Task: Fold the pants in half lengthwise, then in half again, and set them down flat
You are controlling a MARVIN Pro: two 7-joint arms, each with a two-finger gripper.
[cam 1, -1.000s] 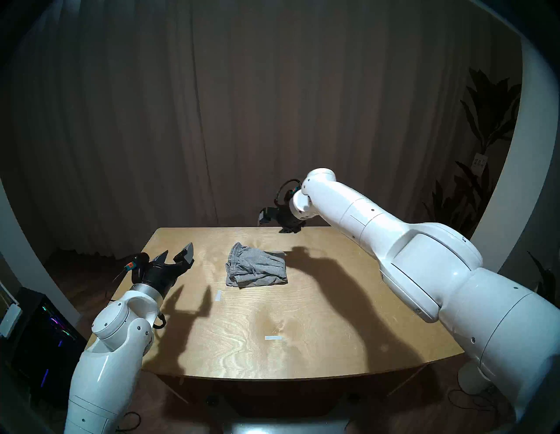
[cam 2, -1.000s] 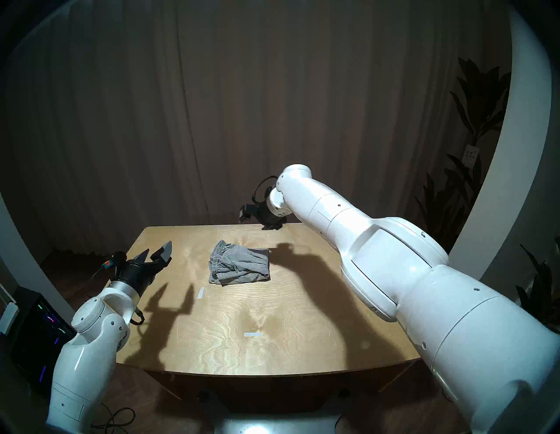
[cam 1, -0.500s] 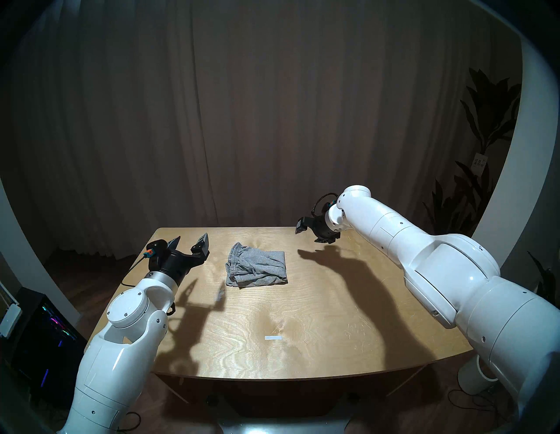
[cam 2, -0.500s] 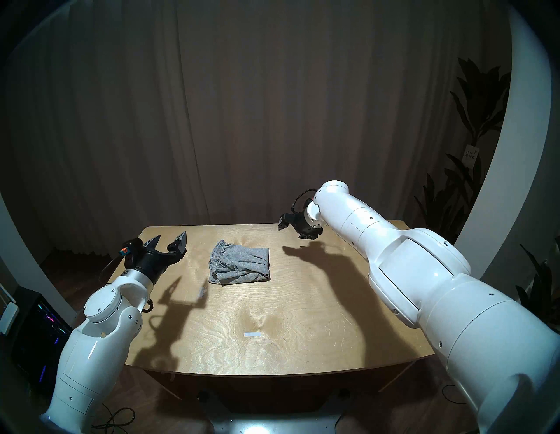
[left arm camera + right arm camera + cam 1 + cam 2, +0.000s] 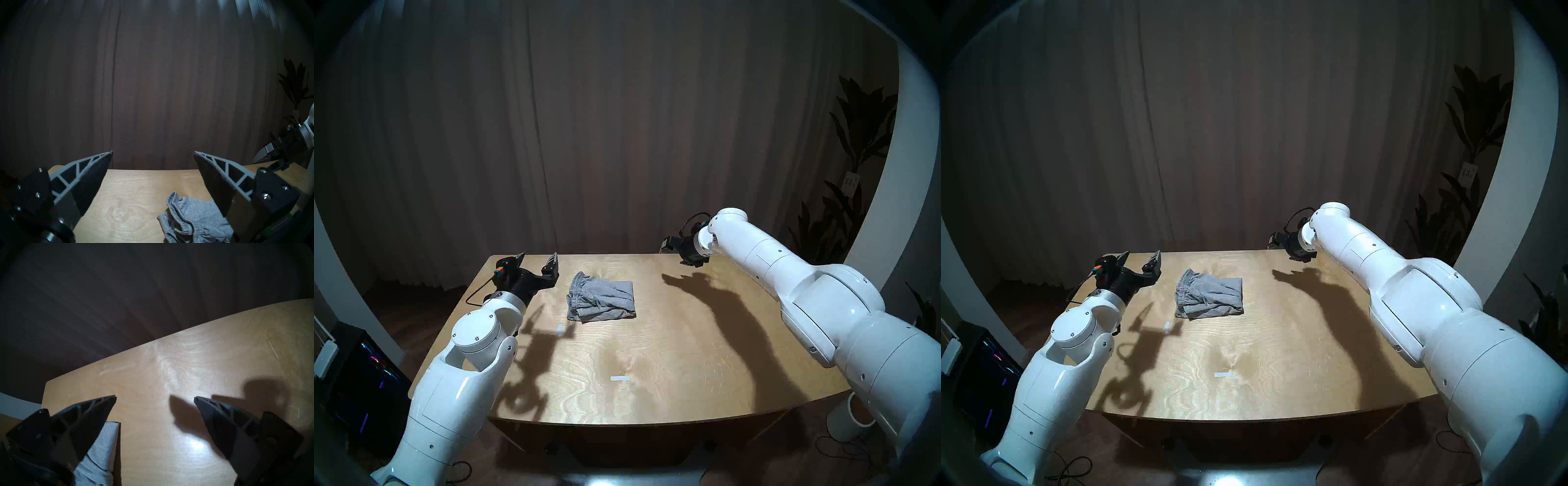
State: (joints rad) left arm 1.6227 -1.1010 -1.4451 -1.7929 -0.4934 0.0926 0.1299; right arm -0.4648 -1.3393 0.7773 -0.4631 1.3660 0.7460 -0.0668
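Note:
The grey pants [image 5: 600, 300] [image 5: 1209, 298] lie folded in a compact bundle on the far middle of the wooden table [image 5: 670, 356], gathered waistband to the left. My left gripper [image 5: 538, 258] [image 5: 1142, 256] hovers open just left of them, apart from the cloth, nothing between its fingers. In the left wrist view the pants [image 5: 195, 218] show at the lower right, under the open left gripper [image 5: 153, 152]. My right gripper [image 5: 675, 253] [image 5: 1285, 249] hangs open and empty over the far right edge, well right of the pants. The right wrist view shows the open right gripper [image 5: 155, 397] and a corner of the pants [image 5: 102, 458].
Two short white tape marks [image 5: 619, 378] [image 5: 559, 330] are stuck on the table. A dark curtain [image 5: 619, 135] hangs behind it. A computer case with coloured lights [image 5: 365, 366] stands on the floor at left; a plant [image 5: 857, 135] is at the far right.
My left gripper has moved forward and inward to beside the pants' waistband. My right arm has swung right, away from the pants. The pants have not moved.

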